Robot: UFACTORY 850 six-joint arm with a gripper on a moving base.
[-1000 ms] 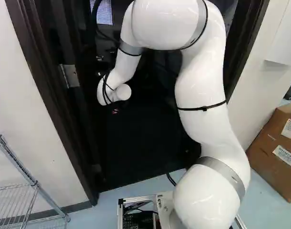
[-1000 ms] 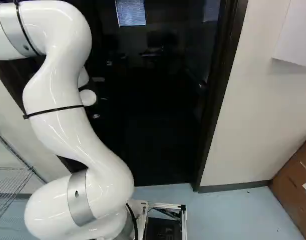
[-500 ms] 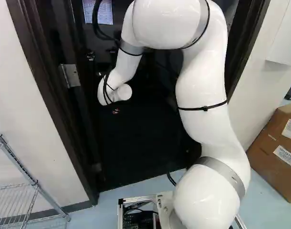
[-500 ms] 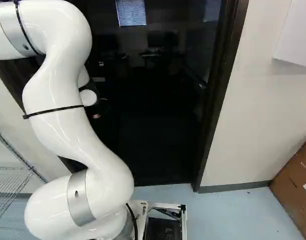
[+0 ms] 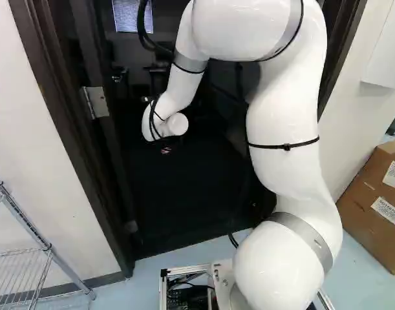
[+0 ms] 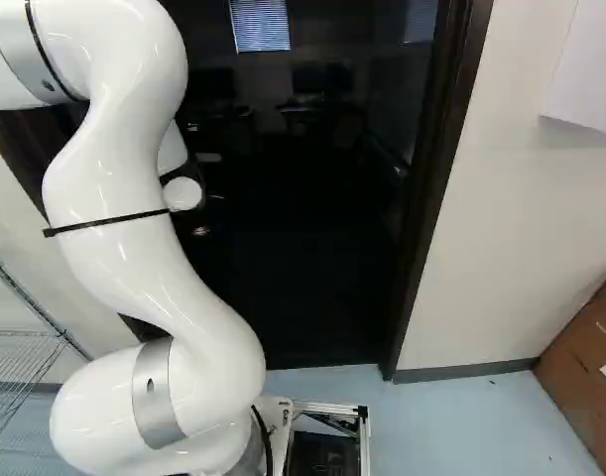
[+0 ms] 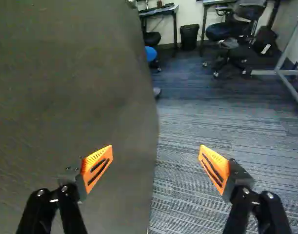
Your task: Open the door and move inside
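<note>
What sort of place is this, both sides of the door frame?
Likely an office beyond the door frame: the wrist view shows a desk, a wheeled chair and striped carpet. The near side, with a wire rack and cardboard box, could be a storeroom or hallway; can't tell.

door point(image 7: 75, 87): flat, plain panel, dark grey-brown, looks smooth. state: open, room visible past its long free edge in wrist view. pose: upright, swung away from its dark brown frame point(image 6: 426, 198); how wide, can't tell. metal hinge point(image 5: 97, 102) on the side at the left of the left base view. in both base views the panel is very dark, partly behind the arm, outline hard to make out.
</note>
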